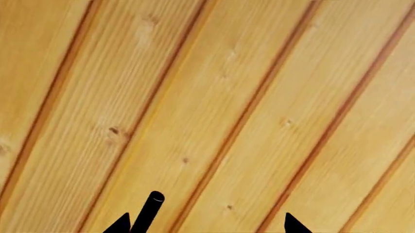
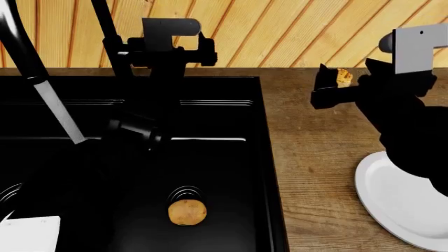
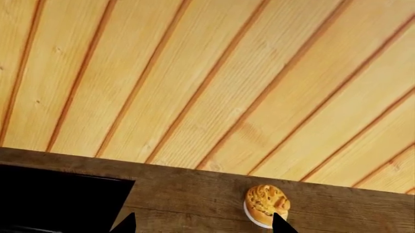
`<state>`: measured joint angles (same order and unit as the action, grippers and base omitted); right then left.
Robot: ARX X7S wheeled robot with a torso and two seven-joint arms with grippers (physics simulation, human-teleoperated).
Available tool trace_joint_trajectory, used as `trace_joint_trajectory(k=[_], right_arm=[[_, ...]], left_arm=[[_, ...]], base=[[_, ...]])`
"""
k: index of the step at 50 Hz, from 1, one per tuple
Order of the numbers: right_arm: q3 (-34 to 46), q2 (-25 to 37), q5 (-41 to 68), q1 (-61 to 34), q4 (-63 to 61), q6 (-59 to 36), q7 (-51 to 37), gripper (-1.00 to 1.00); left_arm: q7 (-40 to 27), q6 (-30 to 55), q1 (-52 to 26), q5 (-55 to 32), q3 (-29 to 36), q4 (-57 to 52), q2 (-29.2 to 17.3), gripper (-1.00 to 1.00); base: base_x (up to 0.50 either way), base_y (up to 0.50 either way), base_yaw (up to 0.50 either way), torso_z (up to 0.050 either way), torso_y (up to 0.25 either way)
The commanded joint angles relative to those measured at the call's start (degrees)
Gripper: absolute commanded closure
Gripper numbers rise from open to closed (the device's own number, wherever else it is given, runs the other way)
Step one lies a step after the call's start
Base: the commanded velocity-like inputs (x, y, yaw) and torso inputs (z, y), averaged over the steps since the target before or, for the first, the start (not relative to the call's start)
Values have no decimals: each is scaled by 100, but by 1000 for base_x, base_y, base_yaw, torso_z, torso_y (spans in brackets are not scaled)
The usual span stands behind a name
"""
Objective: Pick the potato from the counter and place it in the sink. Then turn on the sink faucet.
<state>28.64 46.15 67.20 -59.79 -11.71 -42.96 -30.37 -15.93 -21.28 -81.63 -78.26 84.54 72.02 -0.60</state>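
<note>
Jaws spread on both grippers, nothing held. Potato [image 2: 187, 211] sits on sink [image 2: 266, 157] drain, lower centre. Left gripper [image 2: 161, 44] nr faucet [image 2: 105, 31] upper left; water already runs, no more lever push needed.

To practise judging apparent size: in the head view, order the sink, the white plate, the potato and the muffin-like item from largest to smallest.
1. sink
2. white plate, partly cut off by the frame and hidden by the right arm
3. potato
4. muffin-like item, mostly hidden behind the right gripper and farther away, so its rank is unsure
</note>
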Motion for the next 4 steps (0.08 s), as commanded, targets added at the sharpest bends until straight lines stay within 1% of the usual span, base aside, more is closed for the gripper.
trace_joint_trajectory(k=[1, 4], right_arm=[[-15, 23, 14, 54, -32, 24, -13, -100], [-19, 24, 15, 64, -31, 34, -10, -100]], left_arm=[[84, -9, 29, -105, 301, -105, 60, -100], [78, -9, 21, -113, 301, -93, 60, -100]], base=[[0, 0, 0, 0, 0], [0, 0, 0, 0, 0]])
